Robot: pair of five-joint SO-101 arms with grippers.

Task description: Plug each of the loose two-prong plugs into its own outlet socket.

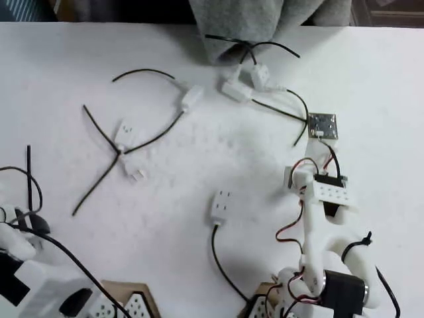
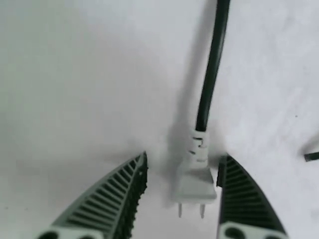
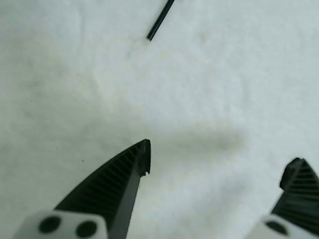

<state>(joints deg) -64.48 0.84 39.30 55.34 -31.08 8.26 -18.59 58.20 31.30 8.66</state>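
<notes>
Two-prong plug [image 2: 196, 184] lies flat on the white table [image 2: 75, 74] between the left gripper [image 2: 183, 158] fingers, prongs pointing back toward the gripper's base, black cord [image 2: 212, 64] running away from it. We mark these jaws as partly apart, not clamped: one finger sits just beside the plug body, the other has a clear gap.

Right gripper [image 3: 222, 153] has jaws wide over bare table, with a cut cord end [image 3: 159, 22] well apart ahead.

From the high view we see the left arm [image 1: 26, 265] at the near left corner and the right arm [image 1: 324, 199] on the near right side. An outlet socket [image 1: 220, 205] lies mid-table, its cord leading to the near edge. A second socket [image 1: 126, 134] lies further left among crossed cords, with a loose plug [image 1: 136, 173] near it. Three more white pieces [image 1: 236, 91] lie toward the far edge; we cannot tell whether they are plugs or sockets. The table top looks matte and faintly scuffed. A grey cloth [image 1: 245, 26] hangs over the far edge, with dark room behind.
</notes>
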